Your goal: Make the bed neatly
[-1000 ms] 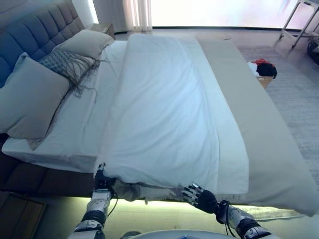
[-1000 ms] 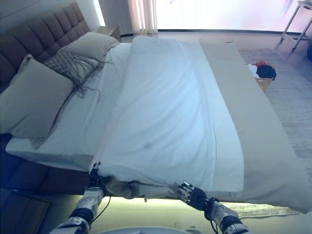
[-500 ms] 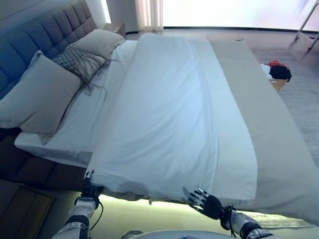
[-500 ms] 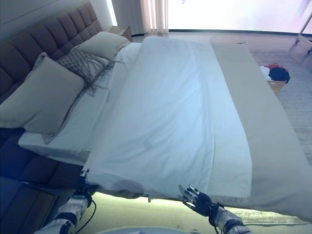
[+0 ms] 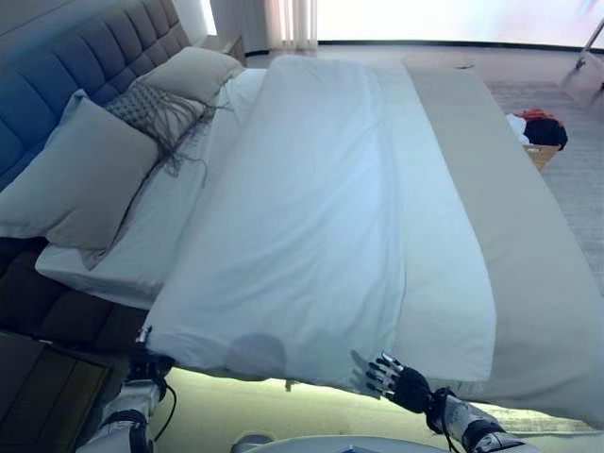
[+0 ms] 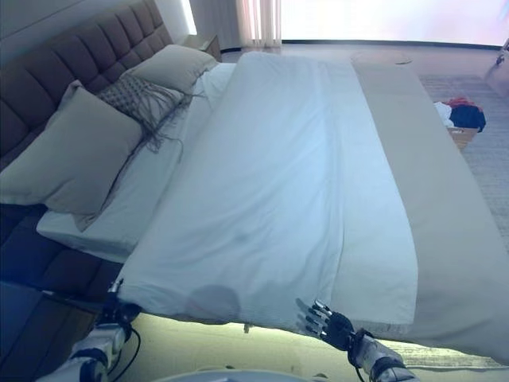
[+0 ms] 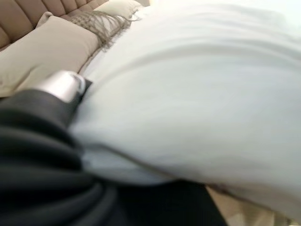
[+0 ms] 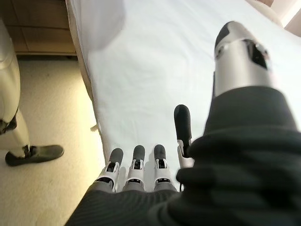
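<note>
A white duvet (image 5: 311,208) lies along the bed, its near edge hanging over the bed's side. My left hand (image 5: 146,363) is at the duvet's near left corner; in the left wrist view its thumb (image 7: 66,84) lies on the cloth (image 7: 197,94), gripping the corner. My right hand (image 5: 401,382) is open with straight fingers (image 8: 136,162) just below the duvet's near edge (image 8: 141,70), holding nothing. A beige cover (image 5: 500,217) lies across the bed's foot end, to the right of the duvet.
Two beige pillows (image 5: 85,175) (image 5: 193,71) and a fringed cushion (image 5: 156,104) lie by the tufted headboard (image 5: 57,75). A wooden nightstand (image 5: 38,387) stands at lower left. A basket of clothes (image 5: 540,132) sits on the rug beyond the bed.
The view has shifted. My left hand has drawn the duvet's near corner toward the headboard, and the near edge now hangs straighter. My right hand stays open by the edge.
</note>
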